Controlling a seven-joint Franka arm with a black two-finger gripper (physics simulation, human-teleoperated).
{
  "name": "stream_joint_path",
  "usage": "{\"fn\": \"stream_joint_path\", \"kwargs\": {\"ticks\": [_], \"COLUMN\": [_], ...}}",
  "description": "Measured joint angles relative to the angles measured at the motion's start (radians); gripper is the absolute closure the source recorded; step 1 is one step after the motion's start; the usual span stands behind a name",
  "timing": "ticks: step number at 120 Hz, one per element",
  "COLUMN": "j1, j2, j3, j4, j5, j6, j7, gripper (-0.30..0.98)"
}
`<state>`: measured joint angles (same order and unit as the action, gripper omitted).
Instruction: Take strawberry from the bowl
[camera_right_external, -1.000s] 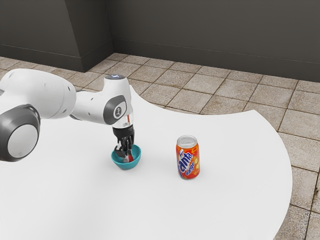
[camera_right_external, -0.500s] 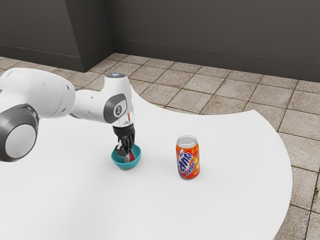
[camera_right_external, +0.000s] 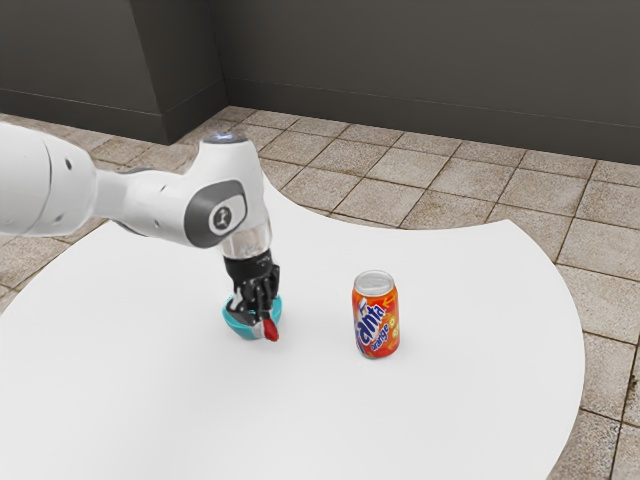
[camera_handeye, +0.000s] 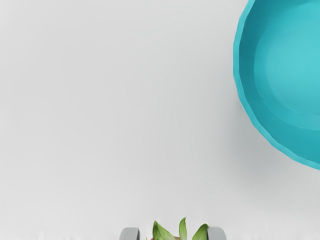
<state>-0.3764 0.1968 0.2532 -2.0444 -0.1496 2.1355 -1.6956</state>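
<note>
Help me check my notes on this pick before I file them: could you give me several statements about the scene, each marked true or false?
1. The strawberry is held between the jaws. True.
2. The turquoise bowl rests on the white table. True.
3. The strawberry lies inside the bowl. False: the jaws hold it outside the bowl.
4. The orange drink can stands upright. True.
5. The can touches the bowl. False: bare table separates them.
6. In the exterior view, the can is to the left of the bowl. False: it is to the exterior view's right of it.
</note>
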Motion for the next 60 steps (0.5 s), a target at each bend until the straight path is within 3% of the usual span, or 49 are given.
{"fn": "stream_joint_path", "kwargs": {"ticks": [36,60], "j1": [-0.137,-0.183], "j2": [-0.011,0.059], "j3": [0.0,-0.003], "j4": [-0.08,-0.058], "j5": [0.0,-0.002], "j6": [0.007,0.029], "j7": [0.003,0.005], "gripper": [0.71,0.72]}}
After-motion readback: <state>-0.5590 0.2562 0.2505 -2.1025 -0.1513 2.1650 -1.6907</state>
